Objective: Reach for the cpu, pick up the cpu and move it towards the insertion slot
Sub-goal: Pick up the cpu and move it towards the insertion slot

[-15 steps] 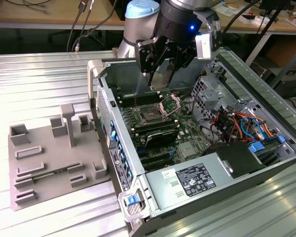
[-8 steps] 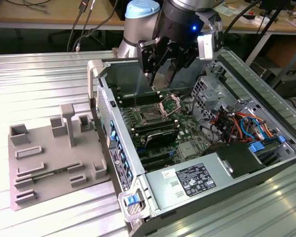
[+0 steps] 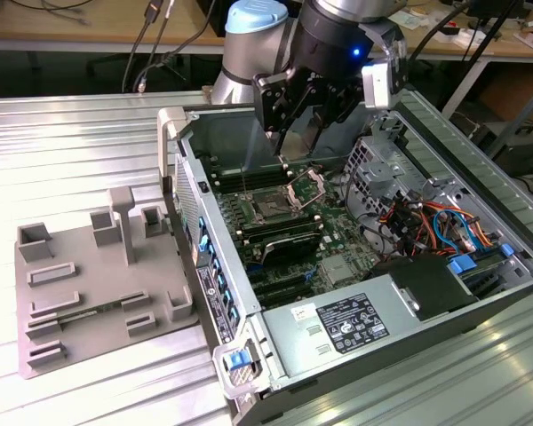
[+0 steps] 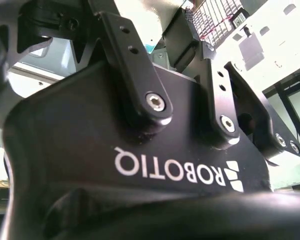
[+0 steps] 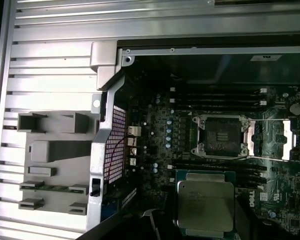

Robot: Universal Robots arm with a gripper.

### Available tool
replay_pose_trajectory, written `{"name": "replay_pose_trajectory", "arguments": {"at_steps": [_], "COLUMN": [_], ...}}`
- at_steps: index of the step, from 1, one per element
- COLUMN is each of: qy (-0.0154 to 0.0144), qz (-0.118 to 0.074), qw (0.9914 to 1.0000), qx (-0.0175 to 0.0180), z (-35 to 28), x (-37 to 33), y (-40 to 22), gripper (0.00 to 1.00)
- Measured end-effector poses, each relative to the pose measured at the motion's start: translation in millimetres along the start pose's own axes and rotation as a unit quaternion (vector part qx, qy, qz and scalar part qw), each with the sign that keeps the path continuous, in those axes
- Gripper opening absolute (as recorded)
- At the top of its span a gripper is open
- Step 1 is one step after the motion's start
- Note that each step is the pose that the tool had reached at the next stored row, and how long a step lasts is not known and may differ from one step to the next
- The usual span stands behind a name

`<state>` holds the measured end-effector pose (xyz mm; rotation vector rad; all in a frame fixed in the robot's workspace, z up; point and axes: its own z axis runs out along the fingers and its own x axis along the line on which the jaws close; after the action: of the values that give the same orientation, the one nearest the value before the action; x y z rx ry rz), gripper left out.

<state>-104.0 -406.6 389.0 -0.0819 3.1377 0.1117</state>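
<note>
Gripper [image 3: 289, 142] clenched on the cpu [image 5: 206, 205], hanging over the open case [image 3: 409, 293]. Slot [image 5: 221, 136] is near the cpu, frame hinged open.

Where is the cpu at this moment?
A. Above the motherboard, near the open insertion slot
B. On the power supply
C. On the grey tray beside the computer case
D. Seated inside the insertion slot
A: in the first wrist view the cpu hangs over the motherboard, apart from the open, empty insertion slot.
</note>
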Motion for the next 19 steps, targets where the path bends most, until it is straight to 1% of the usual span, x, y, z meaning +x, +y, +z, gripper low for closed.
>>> {"name": "replay_pose_trajectory", "arguments": {"at_steps": [10, 19], "qy": [0.0, 0.0], "qz": [0.0, 0.0], "qw": [1.0, 1.0], "qx": [0.0, 0.0], "z": [2.5, 7.2], "x": [-7.7, -20.2], "y": [-0.6, -1.6], "gripper": [0.54, 0.54]}}
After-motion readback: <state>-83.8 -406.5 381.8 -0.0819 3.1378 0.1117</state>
